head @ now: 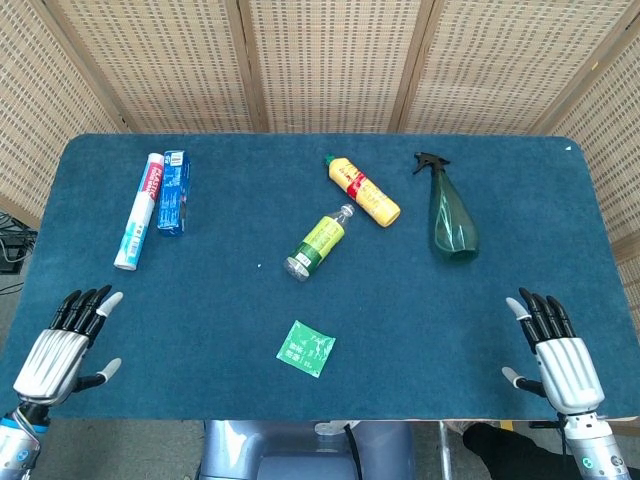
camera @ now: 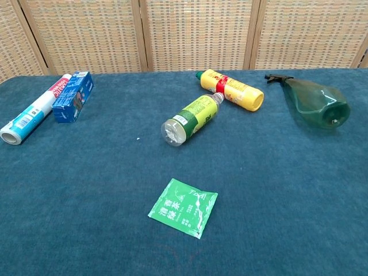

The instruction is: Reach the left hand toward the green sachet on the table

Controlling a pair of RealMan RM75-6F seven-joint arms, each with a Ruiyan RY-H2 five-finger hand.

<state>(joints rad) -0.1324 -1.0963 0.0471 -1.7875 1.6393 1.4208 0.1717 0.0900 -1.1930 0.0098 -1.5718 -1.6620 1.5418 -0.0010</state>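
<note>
The green sachet (head: pixel 306 348) lies flat on the blue table near the front edge, also seen in the chest view as the green sachet (camera: pixel 184 207). My left hand (head: pixel 60 350) hovers at the front left corner, far to the left of the sachet, fingers spread and holding nothing. At the front right corner my right hand (head: pixel 558 355) is likewise spread and holds nothing. Neither hand appears in the chest view.
A green-labelled bottle (head: pixel 316 243), a yellow bottle (head: pixel 363 191) and a dark green spray bottle (head: pixel 450 215) lie behind the sachet. At the back left lie a white tube (head: pixel 138 211) and a blue box (head: pixel 174 191). The blue table (head: pixel 200 320) is bare between my left hand and the sachet.
</note>
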